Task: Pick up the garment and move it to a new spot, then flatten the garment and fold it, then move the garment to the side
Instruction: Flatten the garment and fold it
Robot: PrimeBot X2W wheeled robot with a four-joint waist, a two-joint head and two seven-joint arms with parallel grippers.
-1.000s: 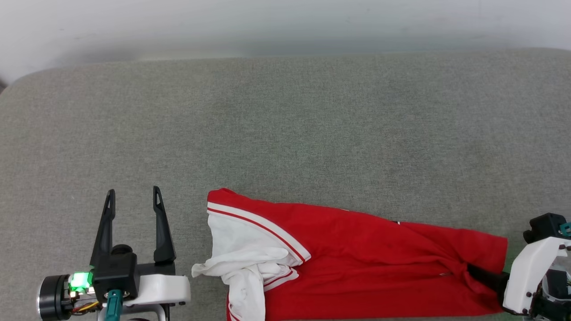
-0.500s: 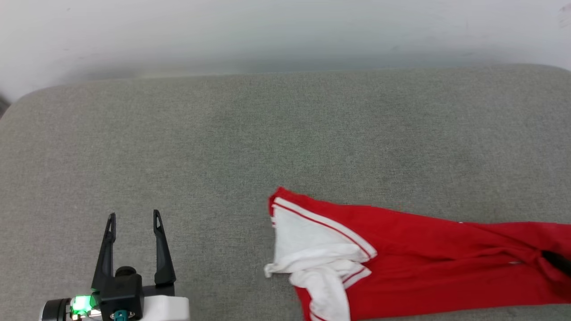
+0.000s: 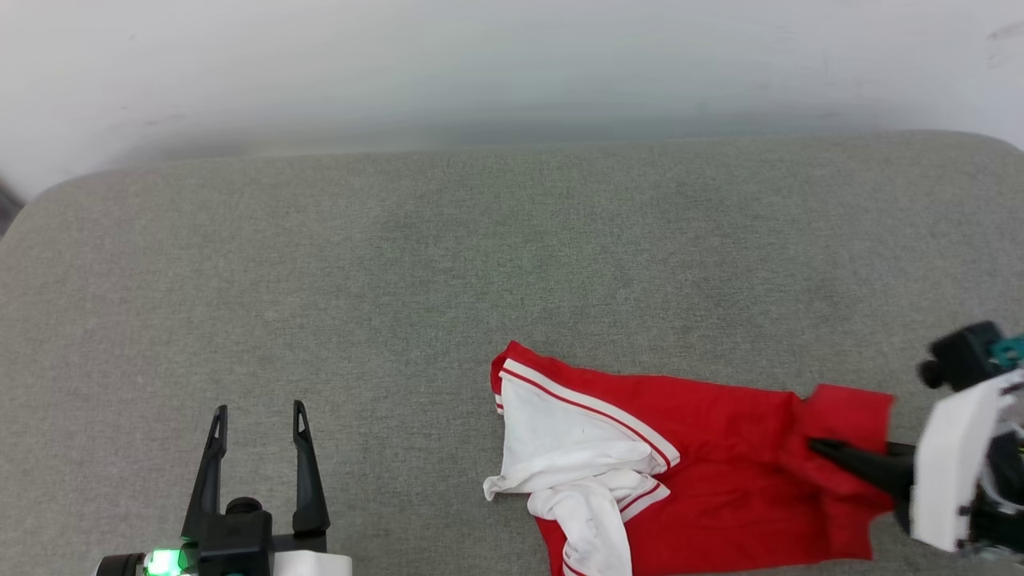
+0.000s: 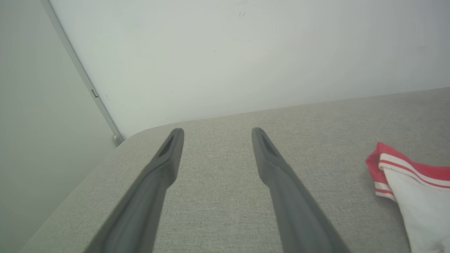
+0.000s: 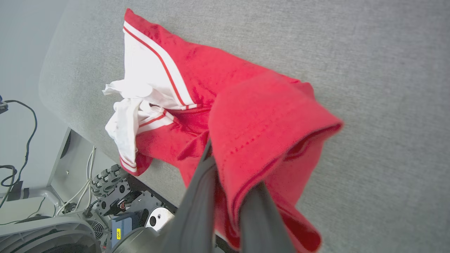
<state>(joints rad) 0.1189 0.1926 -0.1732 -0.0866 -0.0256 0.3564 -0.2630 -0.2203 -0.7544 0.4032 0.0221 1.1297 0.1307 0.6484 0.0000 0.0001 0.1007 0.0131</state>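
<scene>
1. So, biggest thing first: the grey padded surface (image 3: 400, 264) takes up most of the head view, with a white wall (image 3: 480, 64) running along 12 o'clock.
2. Next, the garment (image 3: 704, 448). It's red and lies rumpled on that surface at about 4 to 5 o'clock in the head view, close to the near edge. The 9 o'clock end is a bunched-up white patch with red-and-white stripes. The 3 o'clock end is plain red, lifted and flopped back over itself.
3. The right gripper (image 3: 824, 448) reaches in from 3 o'clock and is pinched tight on that lifted red end. In the right wrist view the hem drapes over its fingers (image 5: 197, 200), with cloth caught between them.
4. The left gripper (image 3: 258, 412) sits at 7 o'clock with its fingers spread wide and nothing between them. It's over bare grey surface, well apart from the garment.
</scene>
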